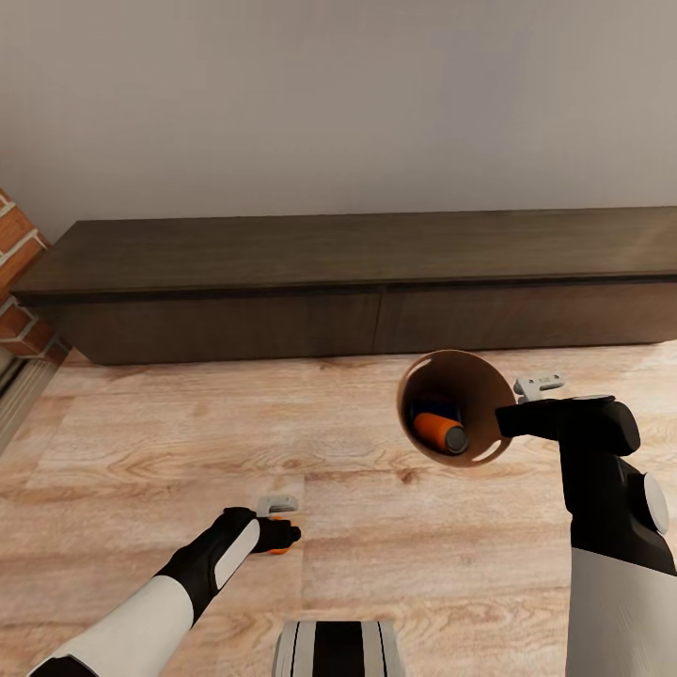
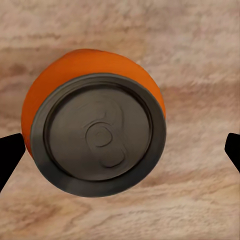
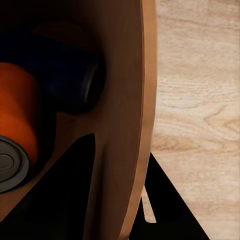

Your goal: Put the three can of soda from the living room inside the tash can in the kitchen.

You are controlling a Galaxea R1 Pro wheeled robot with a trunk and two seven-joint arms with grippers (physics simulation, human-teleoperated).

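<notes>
— Cans first: where are they?

— Two lie in the bin (image 1: 470, 390) – an orange can (image 1: 440, 432) and a dark blue can (image 3: 70, 75) behind it. The right gripper (image 1: 515, 420) is clamped on the bin's rim, holding it tilted above the wood floor (image 1: 141, 442) at the right.

— And the third?

— The third can (image 2: 95, 132) stands upright on the floor at the near left, long axis vertical, grey top facing the left wrist camera. The left gripper (image 1: 279, 538) hangs directly over it, fingers (image 2: 10, 157) spread wide on either side – not touching it. The left arm is clearly nearer, so a straight descent should suffice.
</notes>
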